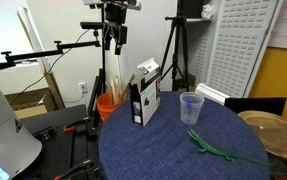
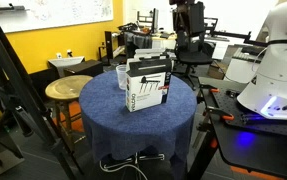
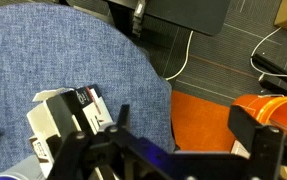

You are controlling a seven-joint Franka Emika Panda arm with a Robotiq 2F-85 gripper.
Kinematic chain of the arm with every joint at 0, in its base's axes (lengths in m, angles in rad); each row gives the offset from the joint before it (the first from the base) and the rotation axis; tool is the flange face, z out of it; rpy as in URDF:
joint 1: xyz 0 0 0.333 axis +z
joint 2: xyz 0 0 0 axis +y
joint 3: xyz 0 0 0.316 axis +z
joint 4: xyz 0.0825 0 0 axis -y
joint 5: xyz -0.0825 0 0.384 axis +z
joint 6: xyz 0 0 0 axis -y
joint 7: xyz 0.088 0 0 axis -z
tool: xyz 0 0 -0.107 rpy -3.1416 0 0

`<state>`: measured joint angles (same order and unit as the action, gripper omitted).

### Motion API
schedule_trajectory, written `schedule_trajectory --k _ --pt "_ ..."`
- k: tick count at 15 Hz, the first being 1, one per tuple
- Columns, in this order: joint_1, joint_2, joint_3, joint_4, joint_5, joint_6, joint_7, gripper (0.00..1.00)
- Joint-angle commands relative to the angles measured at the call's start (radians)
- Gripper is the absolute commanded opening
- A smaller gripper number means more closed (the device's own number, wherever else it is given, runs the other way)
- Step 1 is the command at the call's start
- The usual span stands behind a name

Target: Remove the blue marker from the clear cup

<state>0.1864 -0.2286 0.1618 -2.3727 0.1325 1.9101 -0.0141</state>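
**A:** Where is the blue marker?

**B:** I can make it out only as a blue shape in one exterior view. The clear cup (image 1: 190, 108) stands upright on the bench (image 1: 163, 145), near the carton (image 1: 143, 95), on the side away from the orange bucket (image 1: 108, 103). Its clear wall shows something small and blue inside. I take the marker to be in it.

**A:** And the fingers (image 1: 113, 42)?

**B:** They hang high above the carton's bucket side, touching nothing. In the wrist view the fingers (image 3: 123, 113) stand wide apart with nothing between them.

**A:** So which way does the move go?

**B:** Over the carton, away from the bucket, then straight down onto the cup. If the marker stands in the cup, its long axis is probably close to upright. That would call for a grip from above on whatever end shows over the rim.

**A:** Is there room?

**B:** The carton is taller than the cup, so it is the thing to clear. The green lizard toy (image 1: 221, 150) lies past the cup from the carton, apart from both. The bench is cloth-covered, and I'd guess a light cup could tip or ride up with the marker.
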Motion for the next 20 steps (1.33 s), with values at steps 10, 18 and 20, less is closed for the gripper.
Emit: schedule_trajectory --k 10,18,20 --pt "-0.006 0.001 0.007 0.013 -0.019 0.004 0.021 1.00" --pt "-0.013 -0.063 0.052 0.138 -0.197 -0.073 0.184 1.00" --pt "-0.024 -0.072 0.051 0.181 -0.212 -0.105 0.231 1.00"
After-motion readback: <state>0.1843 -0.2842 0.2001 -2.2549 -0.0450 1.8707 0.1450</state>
